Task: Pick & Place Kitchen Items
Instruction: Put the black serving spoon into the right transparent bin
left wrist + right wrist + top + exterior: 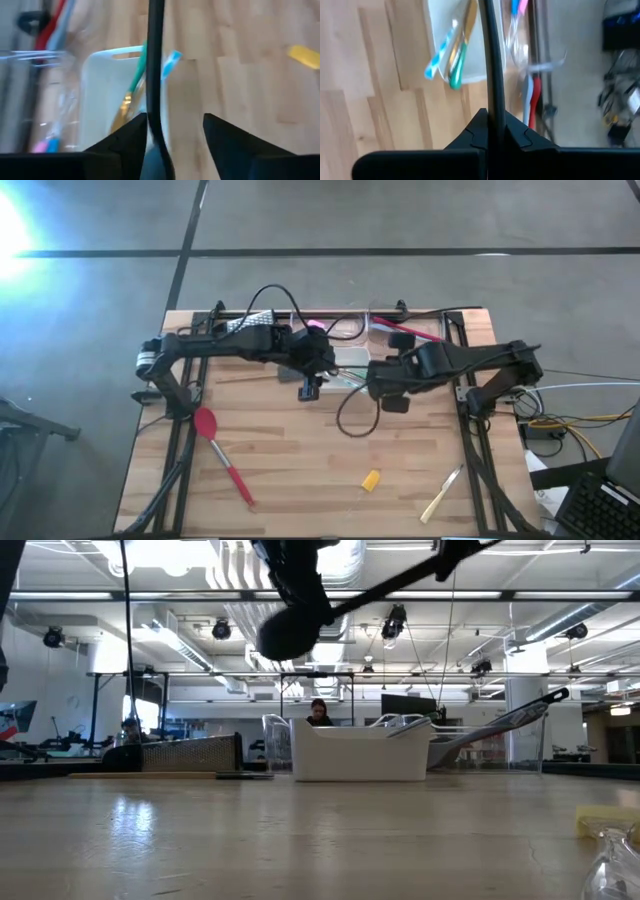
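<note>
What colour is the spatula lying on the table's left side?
Red spatula, head and handle alike; the high view shows it best.

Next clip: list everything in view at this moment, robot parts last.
black spoon: one, black, lifted over mid-table
red spatula: one, red, lying on the left arm's side
yellow piece: one, yellow, lying apart near the centre
pale utensil: one, cream, on the right arm's side
white tray: one, white, mid-table
teal-and-gold utensil: one, in the white tray
left gripper: open, fingers either side of the black spoon's handle
right gripper: shut on the black spoon's handle
</note>
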Available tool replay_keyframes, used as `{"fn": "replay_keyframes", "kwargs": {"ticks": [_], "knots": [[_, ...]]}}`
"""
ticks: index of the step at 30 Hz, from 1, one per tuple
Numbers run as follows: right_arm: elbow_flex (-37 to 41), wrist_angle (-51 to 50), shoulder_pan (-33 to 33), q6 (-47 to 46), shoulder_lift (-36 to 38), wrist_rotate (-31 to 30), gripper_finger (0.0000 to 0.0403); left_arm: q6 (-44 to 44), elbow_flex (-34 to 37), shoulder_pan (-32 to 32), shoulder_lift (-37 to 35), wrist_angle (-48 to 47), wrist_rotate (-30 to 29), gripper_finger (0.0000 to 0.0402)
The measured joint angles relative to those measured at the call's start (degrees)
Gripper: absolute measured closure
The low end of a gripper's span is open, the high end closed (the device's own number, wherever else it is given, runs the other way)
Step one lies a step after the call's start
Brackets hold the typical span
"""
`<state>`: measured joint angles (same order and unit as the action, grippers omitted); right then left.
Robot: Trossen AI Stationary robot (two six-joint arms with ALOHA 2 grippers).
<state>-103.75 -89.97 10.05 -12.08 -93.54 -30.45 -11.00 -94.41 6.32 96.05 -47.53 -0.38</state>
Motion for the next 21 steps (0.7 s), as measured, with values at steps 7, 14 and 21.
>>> {"fn": "replay_keyframes", "kwargs": {"ticks": [7, 14, 21], "knots": [[11.06, -0.06, -3.54, -4.83, 6.56, 5.60, 0.0392, -5.10, 0.04, 0.14, -2.57, 4.83, -12.39, 0.0193], [20.21, 0.03, -6.19, -7.79, 14.82, 2.67, 0.0392, -7.61, 0.04, 1.08, -7.40, 11.57, -14.65, 0.0192], [26.83, -0.04, -17.81, -4.93, 25.74, 0.41, 0.0392, -8.61, 4.14, 1.08, -13.30, 17.95, -14.48, 0.0191]]}}
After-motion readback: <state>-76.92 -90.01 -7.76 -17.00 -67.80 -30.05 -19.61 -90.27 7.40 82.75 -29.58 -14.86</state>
